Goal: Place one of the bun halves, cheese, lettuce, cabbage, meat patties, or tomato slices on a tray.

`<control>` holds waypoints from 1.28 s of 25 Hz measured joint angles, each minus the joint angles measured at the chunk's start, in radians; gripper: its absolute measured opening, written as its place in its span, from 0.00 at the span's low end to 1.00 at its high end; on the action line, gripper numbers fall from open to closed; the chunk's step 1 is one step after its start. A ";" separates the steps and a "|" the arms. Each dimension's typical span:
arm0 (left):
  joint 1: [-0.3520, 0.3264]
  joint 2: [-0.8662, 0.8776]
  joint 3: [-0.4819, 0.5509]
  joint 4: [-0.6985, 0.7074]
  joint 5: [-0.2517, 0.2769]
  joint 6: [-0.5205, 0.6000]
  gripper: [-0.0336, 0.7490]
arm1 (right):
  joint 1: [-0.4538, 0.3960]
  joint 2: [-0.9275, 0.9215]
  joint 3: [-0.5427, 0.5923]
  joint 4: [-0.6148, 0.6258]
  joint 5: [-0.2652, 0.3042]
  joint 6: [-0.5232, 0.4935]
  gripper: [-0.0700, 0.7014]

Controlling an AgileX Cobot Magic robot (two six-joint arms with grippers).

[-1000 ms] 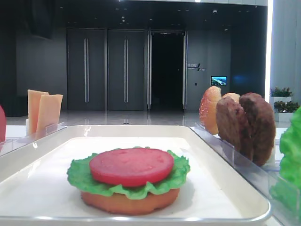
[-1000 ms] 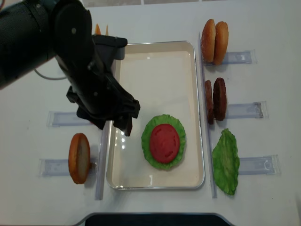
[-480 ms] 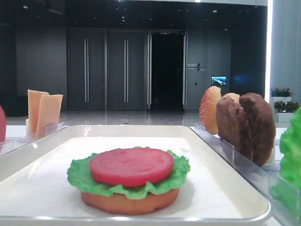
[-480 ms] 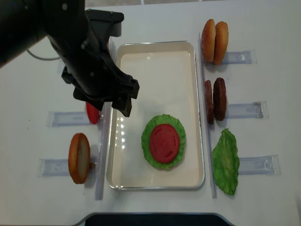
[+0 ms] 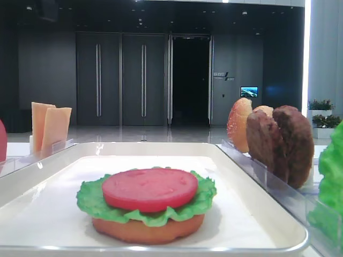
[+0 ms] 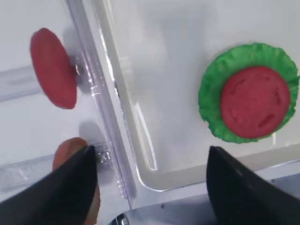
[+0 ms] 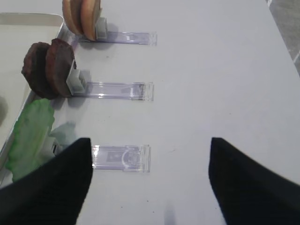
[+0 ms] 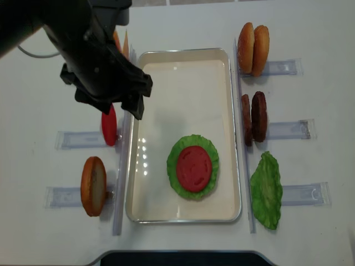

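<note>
- Tomato slice (image 8: pixel 193 168) lies flat atop the lettuce (image 8: pixel 193 167) and a bun half (image 5: pixel 148 228), stacked at lower centre of the white tray (image 8: pixel 183 61).
- Left hand (image 6: pixel 150 187) hangs with fingers spread wide, holding nothing, above the tray's left rim at upper left of the overhead view.
- Right hand (image 7: pixel 149 180) stands wide and empty over the bare surface (image 7: pixel 225 70).
- Second tomato slice (image 8: pixel 108 124) stands on edge in a clear holder (image 8: pixel 77 139) left of the tray.
- Meat patties (image 8: pixel 253 118) stand right of the tray.
</note>
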 joint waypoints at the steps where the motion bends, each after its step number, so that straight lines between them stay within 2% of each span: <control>1: 0.016 0.000 0.000 0.001 0.000 0.005 0.75 | 0.000 0.000 0.000 0.000 0.000 0.000 0.77; 32: 0.419 -0.015 0.000 0.054 0.001 0.177 0.74 | 0.000 0.000 0.000 0.000 0.000 0.000 0.77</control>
